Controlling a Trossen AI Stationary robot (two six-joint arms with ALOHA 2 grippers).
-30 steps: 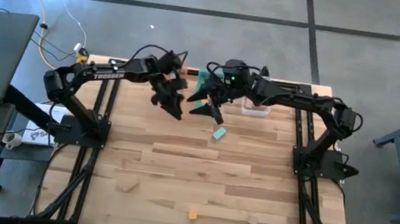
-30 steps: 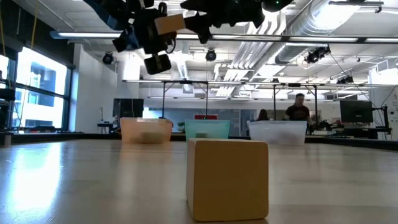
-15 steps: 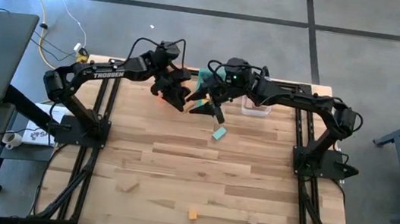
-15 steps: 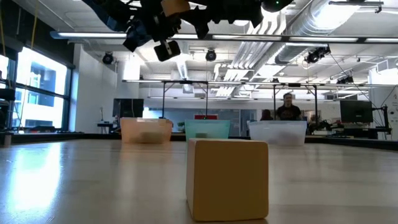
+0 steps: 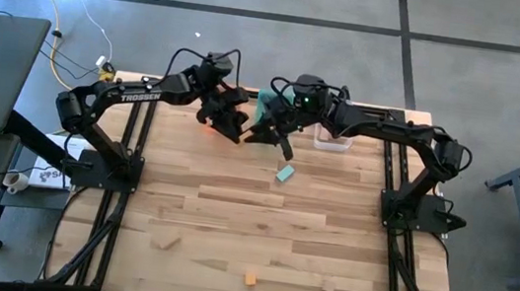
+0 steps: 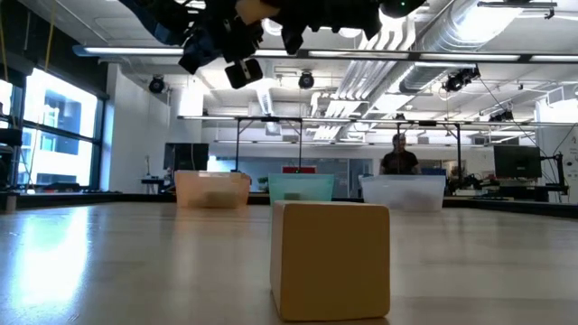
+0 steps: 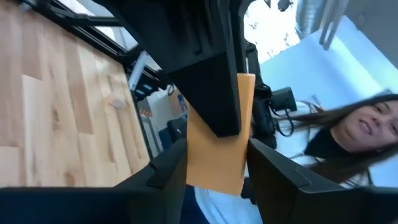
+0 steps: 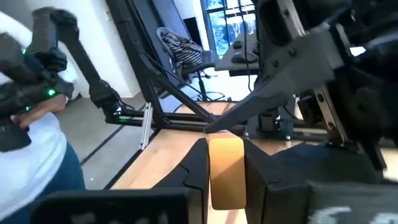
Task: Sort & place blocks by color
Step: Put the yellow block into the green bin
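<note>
one block, held between both grippers: the left gripper has its jaws closed on an orange block, and the right gripper has its jaws closed on the same orange block, both raised high over the far edge of the counter. in the high view the two arms crowd together at the back, the left gripper beside the orange tray and the right gripper at the green tray, with the clear tray just to its right. from the low view the three trays stand in a row at the far side: orange tray, green tray, clear tray. loose blocks remain on the counter: a teal block near the middle, and near the front edge a small orange block, a tan block and another tan cube; a large tan cube fills the low view's foreground. a person stands in the room behind. the step in hand looks like passing the orange block from the left gripper to the right gripper; to do it well, the right gripper should hold the block firmly before the left jaws part, and with the arms this close one likely ought to release and clear out first to avoid a knock.
</note>
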